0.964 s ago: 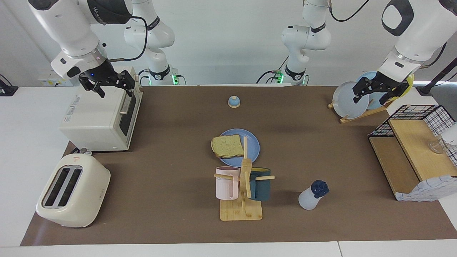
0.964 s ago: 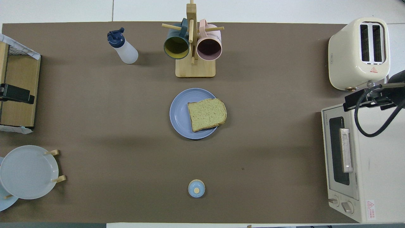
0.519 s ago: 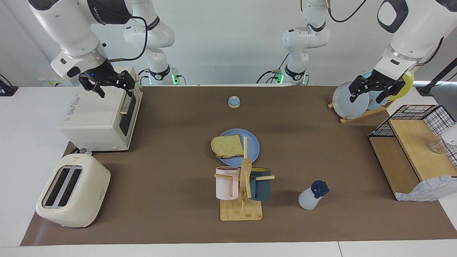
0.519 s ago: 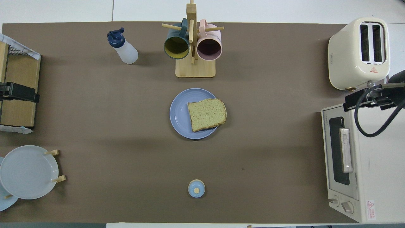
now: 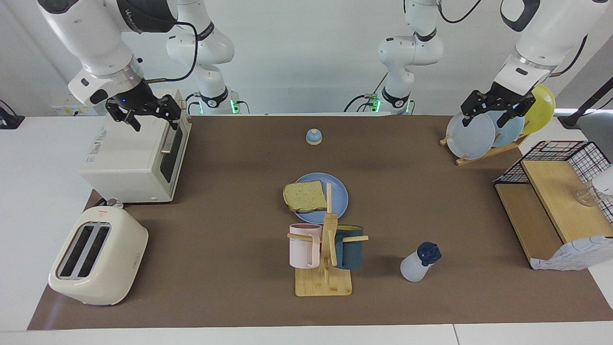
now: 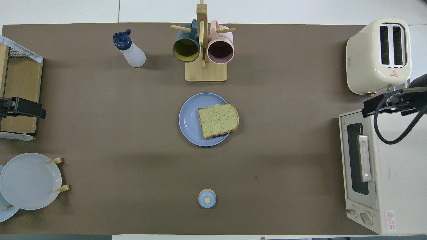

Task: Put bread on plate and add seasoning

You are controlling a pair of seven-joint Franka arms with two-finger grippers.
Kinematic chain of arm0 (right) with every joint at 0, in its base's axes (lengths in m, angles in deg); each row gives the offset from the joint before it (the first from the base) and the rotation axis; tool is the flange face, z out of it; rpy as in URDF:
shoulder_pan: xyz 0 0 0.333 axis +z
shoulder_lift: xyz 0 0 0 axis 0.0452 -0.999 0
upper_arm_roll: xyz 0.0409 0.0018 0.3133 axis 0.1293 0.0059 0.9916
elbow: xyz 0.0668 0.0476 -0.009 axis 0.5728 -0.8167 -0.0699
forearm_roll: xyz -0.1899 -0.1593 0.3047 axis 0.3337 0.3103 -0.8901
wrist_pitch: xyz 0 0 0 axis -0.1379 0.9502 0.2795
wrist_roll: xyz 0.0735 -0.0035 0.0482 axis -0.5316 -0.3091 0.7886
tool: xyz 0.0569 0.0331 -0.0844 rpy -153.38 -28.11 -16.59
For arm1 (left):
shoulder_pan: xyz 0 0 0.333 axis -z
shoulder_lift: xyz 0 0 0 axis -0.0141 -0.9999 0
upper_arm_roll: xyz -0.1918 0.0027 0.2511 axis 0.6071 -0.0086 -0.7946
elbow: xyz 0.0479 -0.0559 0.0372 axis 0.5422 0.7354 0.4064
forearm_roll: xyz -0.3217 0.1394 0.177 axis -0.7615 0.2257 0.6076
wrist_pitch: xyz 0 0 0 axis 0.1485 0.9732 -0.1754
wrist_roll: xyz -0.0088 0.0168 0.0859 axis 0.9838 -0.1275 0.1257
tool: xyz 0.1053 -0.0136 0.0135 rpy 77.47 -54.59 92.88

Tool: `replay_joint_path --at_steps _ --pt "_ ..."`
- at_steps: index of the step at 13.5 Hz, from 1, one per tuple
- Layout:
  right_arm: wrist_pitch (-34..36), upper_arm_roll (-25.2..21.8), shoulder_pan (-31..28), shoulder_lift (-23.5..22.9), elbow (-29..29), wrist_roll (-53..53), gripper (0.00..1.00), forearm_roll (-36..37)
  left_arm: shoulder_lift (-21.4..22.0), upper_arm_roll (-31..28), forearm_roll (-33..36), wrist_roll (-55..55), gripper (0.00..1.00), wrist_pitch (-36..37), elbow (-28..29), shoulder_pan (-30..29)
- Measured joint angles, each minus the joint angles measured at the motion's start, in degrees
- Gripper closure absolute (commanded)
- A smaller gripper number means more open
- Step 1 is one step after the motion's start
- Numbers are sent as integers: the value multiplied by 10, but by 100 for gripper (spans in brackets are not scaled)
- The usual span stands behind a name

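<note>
L hand (image 5: 498,106) open over wooden shelf; R hand (image 5: 146,112) open over oven (image 5: 129,160).

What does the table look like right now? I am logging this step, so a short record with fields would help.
bread: lies on the plate, one edge hanging over the rim
plate: mid-table, flat
seasoning bottle: upright, cap on, beside the mug rack, farther from the robots than the plate
left gripper: open, empty, up over the wooden shelf
right gripper: open, empty, over the toaster oven
bell: nearer to the robots than the plate
step left: seasoning not yet picked up
</note>
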Motion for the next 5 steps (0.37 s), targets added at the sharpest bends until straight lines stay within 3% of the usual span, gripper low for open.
replay_joint_path --at_steps 5 --pt "0 0 0 0 0 0 0 0 0 -1 0 0 0 -2 -6 2"
